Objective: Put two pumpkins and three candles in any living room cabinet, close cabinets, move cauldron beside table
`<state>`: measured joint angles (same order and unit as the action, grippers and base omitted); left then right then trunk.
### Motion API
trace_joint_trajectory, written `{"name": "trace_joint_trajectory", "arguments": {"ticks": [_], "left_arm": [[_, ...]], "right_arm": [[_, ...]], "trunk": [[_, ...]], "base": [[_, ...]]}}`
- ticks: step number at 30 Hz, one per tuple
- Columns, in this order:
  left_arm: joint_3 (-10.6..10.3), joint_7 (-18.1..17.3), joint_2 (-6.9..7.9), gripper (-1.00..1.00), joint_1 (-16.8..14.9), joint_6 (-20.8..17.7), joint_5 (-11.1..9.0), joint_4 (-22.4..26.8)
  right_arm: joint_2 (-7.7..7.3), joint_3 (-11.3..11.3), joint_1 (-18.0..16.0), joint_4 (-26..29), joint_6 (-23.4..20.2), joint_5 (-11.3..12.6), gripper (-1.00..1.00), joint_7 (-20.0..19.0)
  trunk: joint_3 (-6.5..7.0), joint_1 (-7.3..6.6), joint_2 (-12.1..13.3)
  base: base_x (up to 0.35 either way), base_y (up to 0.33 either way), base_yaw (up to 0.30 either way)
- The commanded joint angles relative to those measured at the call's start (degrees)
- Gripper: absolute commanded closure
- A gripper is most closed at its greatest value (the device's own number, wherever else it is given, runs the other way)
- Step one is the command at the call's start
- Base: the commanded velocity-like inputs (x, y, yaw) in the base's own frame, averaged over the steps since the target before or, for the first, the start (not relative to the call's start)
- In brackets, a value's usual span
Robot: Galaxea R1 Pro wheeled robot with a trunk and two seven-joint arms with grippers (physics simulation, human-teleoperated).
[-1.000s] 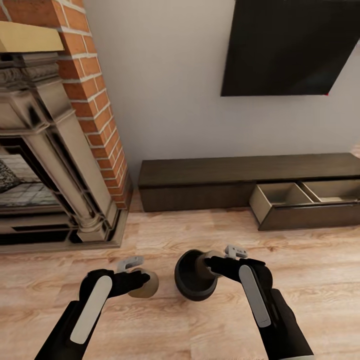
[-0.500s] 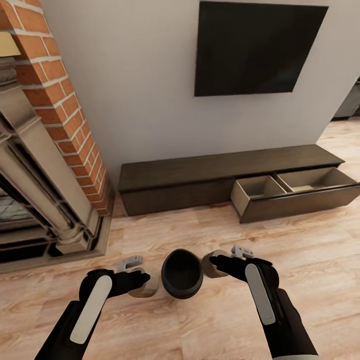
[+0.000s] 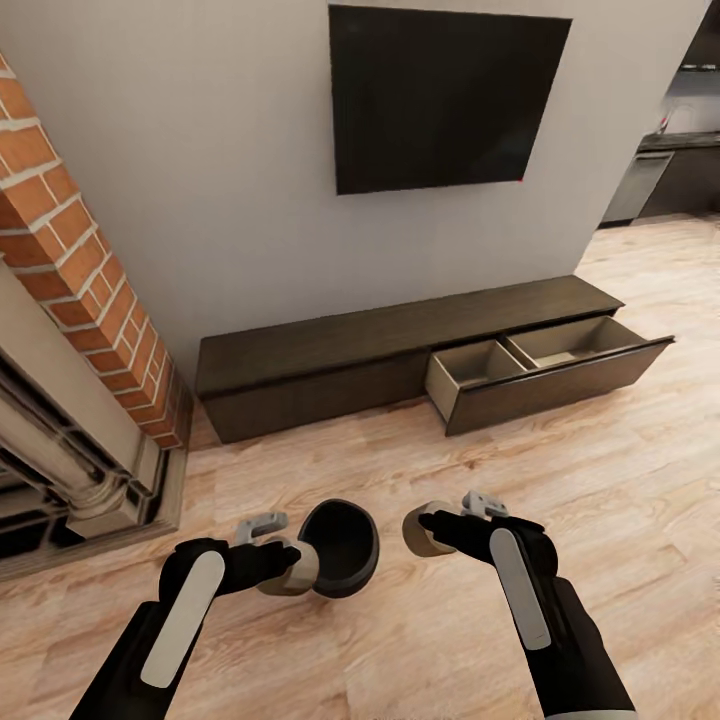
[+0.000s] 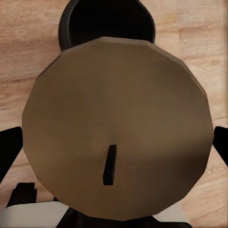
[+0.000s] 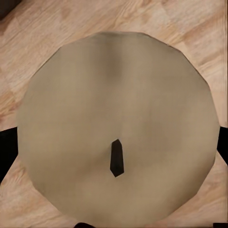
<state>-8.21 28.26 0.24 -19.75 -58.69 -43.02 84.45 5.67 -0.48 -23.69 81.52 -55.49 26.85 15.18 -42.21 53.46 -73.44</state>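
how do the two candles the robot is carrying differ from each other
The left tool grips its candle, which looks darker and browner; the right tool grips its candle, which looks paler and greyer. The left candle sits right in front of the black cauldron in the head view; the right candle shows apart from it, over bare floor. Both are short, stubby, dark-wicked cylinders.

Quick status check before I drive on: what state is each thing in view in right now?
Left tool: shut on left candle, held above the floor.
Right tool: shut on right candle, held above the floor.
Cabinet: right-hand drawer pulled open, its two visible compartments empty; left-hand front shut.
Cauldron: on the floor between the arms, nothing visible inside.
Wall screen: dark.
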Motion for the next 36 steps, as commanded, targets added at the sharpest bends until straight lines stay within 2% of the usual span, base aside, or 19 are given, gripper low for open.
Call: {"name": "trace_joint_trajectory", "arguments": {"ticks": [1,17,24,29,31,36], "left_arm": [[-0.03,0.57,0.02,1.00,-0.03,-0.05,-0.66,0.05],[-0.07,0.70,0.02,1.00,-0.03,0.27,-0.75,-0.17],[-0.18,1.15,-2.12,1.00,-0.03,0.51,-0.42,-1.03],[-0.30,1.17,-2.33,1.00,-0.03,0.74,-0.43,-2.56],[-0.46,1.12,-2.29,1.00,-0.03,0.90,0.19,-4.44],[-0.81,0.94,-2.18,1.00,-0.03,2.88,4.07,-9.12]], "right_arm": [[0.04,-0.04,-0.05,0.04,-0.14,0.75,1.00,0.56],[0.04,-0.04,-0.04,0.04,-0.06,0.75,1.00,0.56],[0.04,0.01,0.03,0.04,0.24,0.60,1.00,0.55],[0.04,0.04,0.04,0.10,0.35,0.58,1.00,0.61],[0.10,0.34,0.04,0.12,0.42,0.58,1.00,0.75],[0.28,0.34,0.04,0.23,0.58,0.58,1.00,0.89]], "trunk": [[0.10,-0.23,0.39],[2.35,-3.74,6.80],[3.33,-5.28,9.61],[4.02,-6.38,11.62],[4.30,-6.82,12.42],[4.98,-7.91,14.42]], "base": [[0.000,0.000,-0.261],[0.000,0.000,-0.261],[0.000,0.000,-0.261],[0.000,0.000,-0.261],[0.000,0.000,-0.261],[0.000,0.000,-0.261]]}}
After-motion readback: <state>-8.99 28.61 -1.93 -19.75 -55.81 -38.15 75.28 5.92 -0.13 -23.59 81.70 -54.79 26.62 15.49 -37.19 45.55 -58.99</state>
